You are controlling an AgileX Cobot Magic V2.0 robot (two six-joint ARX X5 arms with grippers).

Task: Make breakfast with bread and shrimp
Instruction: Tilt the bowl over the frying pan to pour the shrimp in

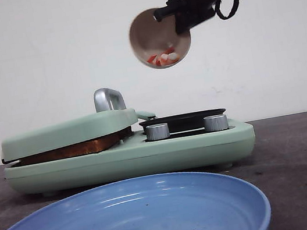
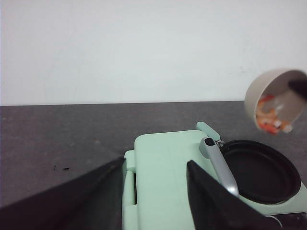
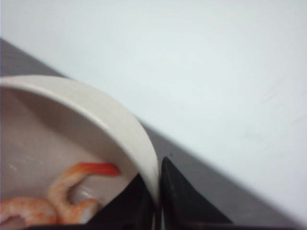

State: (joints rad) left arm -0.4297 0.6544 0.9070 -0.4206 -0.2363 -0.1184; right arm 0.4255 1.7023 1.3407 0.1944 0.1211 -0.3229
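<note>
- Overhead, the right end effector [image 1: 179, 17] pinches the rim of a tilted bowl [image 1: 159, 38] of shrimp [image 1: 164, 59], high above the black pan [image 1: 183, 120].
- Left end effector [image 2: 154, 191]: fingers apart, holding nothing, over the green lid [image 2: 165, 177].
- Bread [image 1: 76, 148] sits under that lid.
- Blue plate [image 1: 127, 222] lies at the table's [image 1: 301, 149] near edge.

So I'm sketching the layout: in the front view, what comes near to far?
Blue plate → green breakfast maker with bread under its lid → black pan; the tilted shrimp bowl hangs above it.
</note>
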